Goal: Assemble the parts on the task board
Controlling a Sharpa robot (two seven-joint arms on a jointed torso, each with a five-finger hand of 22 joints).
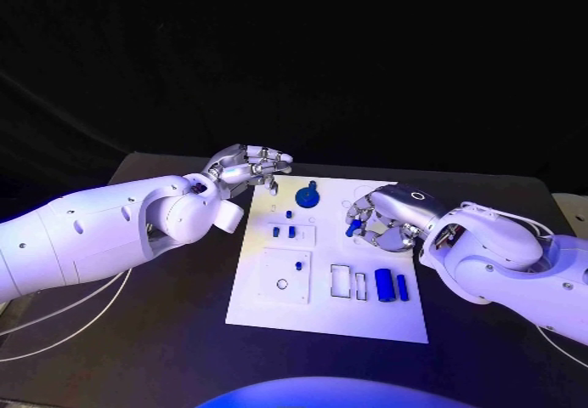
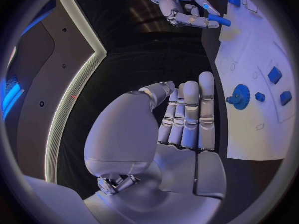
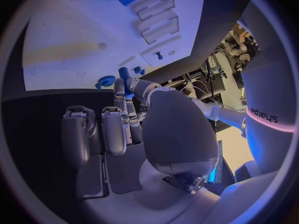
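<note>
- Small blue part (image 1: 353,227) pinched in right hand (image 1: 377,223), held over the right side of the task board (image 1: 329,319), mid-length; the left wrist view shows it as a short blue peg at the fingertips.
- Step, by my reading: carrying this peg to its seat. Next move needs it lined up over a matching hole, then lowered straight.
- Left hand (image 1: 249,166) off the board's far left corner, near the blue gear (image 1: 308,198); fingers straight and close together, holding nothing.
</note>
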